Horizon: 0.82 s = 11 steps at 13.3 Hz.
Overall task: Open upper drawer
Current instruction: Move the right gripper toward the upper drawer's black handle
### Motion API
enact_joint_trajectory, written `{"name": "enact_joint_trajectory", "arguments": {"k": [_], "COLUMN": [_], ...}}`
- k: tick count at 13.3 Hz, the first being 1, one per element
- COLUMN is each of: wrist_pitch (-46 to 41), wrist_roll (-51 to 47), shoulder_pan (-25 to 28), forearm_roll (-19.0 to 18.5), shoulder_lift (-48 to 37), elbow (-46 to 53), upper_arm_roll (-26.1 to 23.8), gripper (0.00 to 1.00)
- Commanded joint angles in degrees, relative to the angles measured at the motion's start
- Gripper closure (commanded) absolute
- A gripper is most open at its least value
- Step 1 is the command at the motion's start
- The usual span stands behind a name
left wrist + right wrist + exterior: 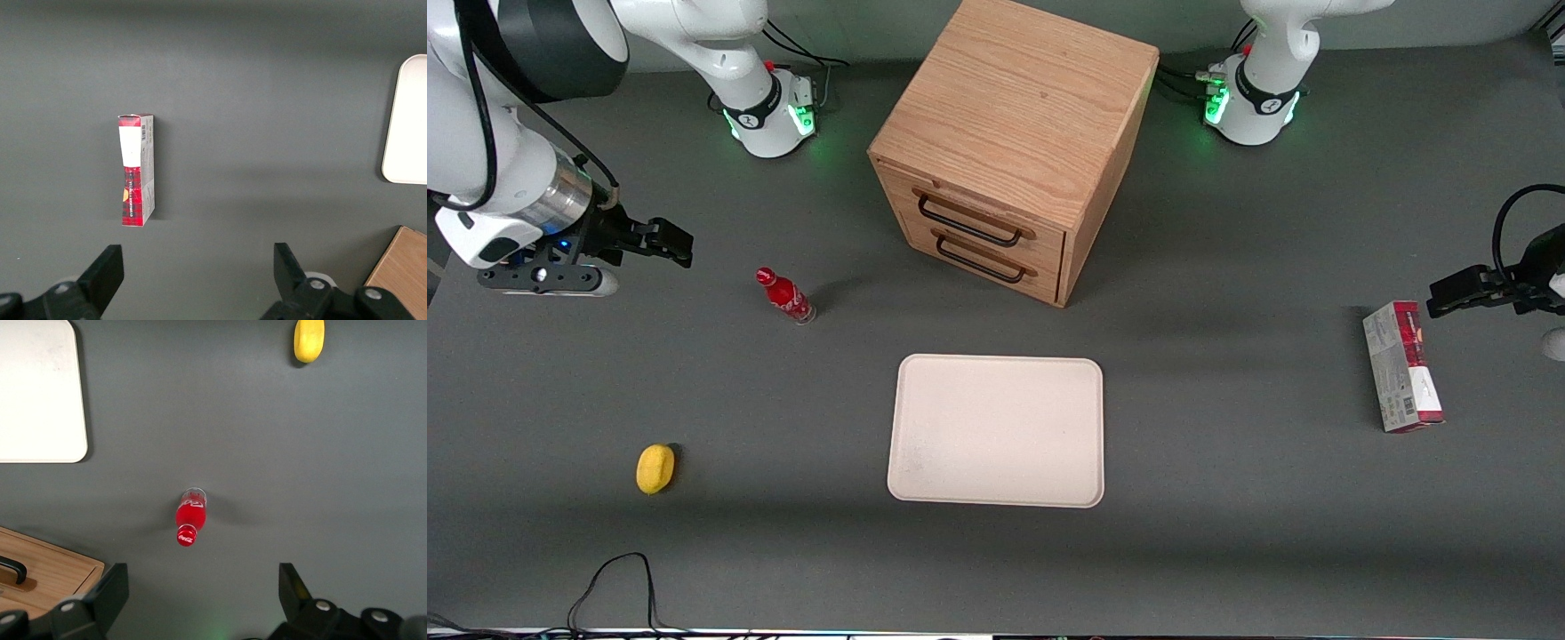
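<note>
The light oak cabinet (pixel 1014 133) stands at the back middle of the table. Its upper drawer (pixel 974 216) is shut, with a thin black bar handle (pixel 967 222). The matching lower drawer (pixel 983 256) sits beneath it, also shut. My gripper (pixel 669 240) hangs open and empty above the table toward the working arm's end, well away from the cabinet. In the right wrist view its two fingers (pixel 110 590) stand wide apart, and a corner of the cabinet (pixel 47 577) with a bit of black handle shows.
A small red bottle (pixel 784 296) stands between my gripper and the cabinet; it also shows in the right wrist view (pixel 189 517). A cream tray (pixel 996 430) lies nearer the camera than the cabinet. A yellow lemon (pixel 655 468) and a red-and-white box (pixel 1402 366) lie on the table.
</note>
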<state>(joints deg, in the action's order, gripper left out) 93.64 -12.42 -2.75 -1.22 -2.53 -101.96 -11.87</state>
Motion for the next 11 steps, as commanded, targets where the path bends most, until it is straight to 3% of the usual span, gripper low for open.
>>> {"name": "enact_joint_trajectory", "arguments": {"k": [1,4,7,9,11], "wrist_pitch": [-0.04,-0.13,-1.78,-2.5,-2.59], "wrist_roll": [-0.86,-0.86,3.79,10.63,11.01], "shoulder_pan": [-0.49,-0.06,-0.06,-0.06,-0.23], "forearm_roll": [-0.19,1.3,3.59,3.68,3.59], "shoulder_lift": [-0.28,3.3,4.55,5.59,7.53], "elbow": [-0.08,4.21,7.83,10.63,13.98], "upper_arm_roll": [-0.53,-1.83,-9.81,-17.27,-23.09], "gripper": [0.0,0.0,0.0,0.0,0.0]}}
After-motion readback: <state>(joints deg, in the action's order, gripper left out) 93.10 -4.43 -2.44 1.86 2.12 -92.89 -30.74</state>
